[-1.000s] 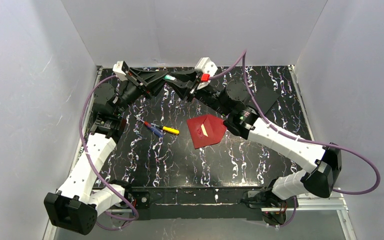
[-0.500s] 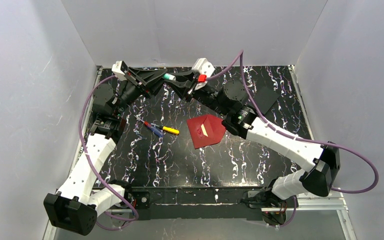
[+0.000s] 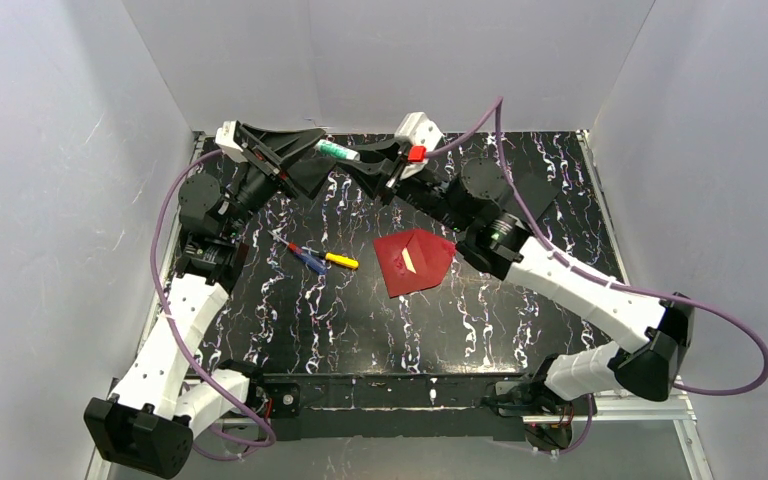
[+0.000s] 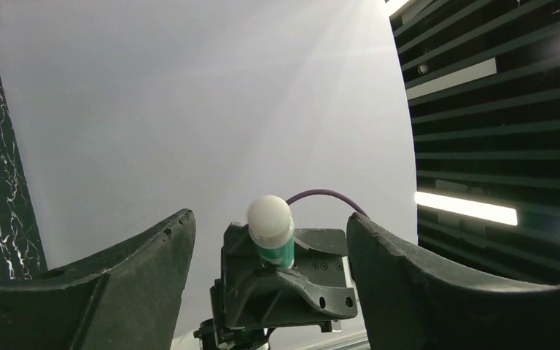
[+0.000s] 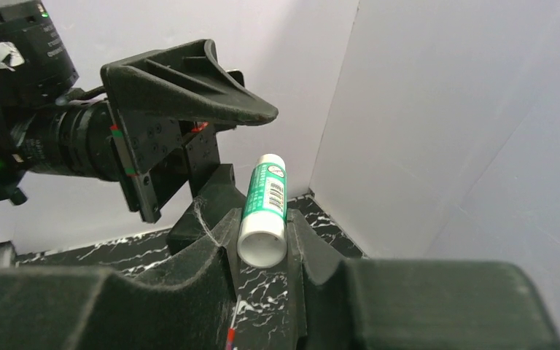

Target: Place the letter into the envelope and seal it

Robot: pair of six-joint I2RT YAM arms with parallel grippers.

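Note:
The dark red envelope [image 3: 415, 262] lies flat mid-table, its pointed flap toward the right and a pale strip showing on it. No white letter shows in any view. At the back of the table, off the surface, my right gripper [image 3: 368, 166] [image 5: 262, 237] is shut on a green-and-white glue stick [image 3: 337, 152] [image 5: 267, 197] near its lower end. My left gripper [image 3: 318, 160] [image 4: 270, 219] faces it, open, with its fingers [image 4: 131, 270] standing wide on either side of the stick's white cap [image 4: 270, 217] and not touching it.
A yellow-handled screwdriver and a blue-and-red tool [image 3: 318, 258] lie left of the envelope. A black square sheet [image 3: 535, 195] rests at the back right. White walls close in the back and both sides, right behind the grippers.
My left gripper has opened, let go of the glue stick and drawn slightly back to the left. The right gripper keeps hold of the stick and has risen a little.

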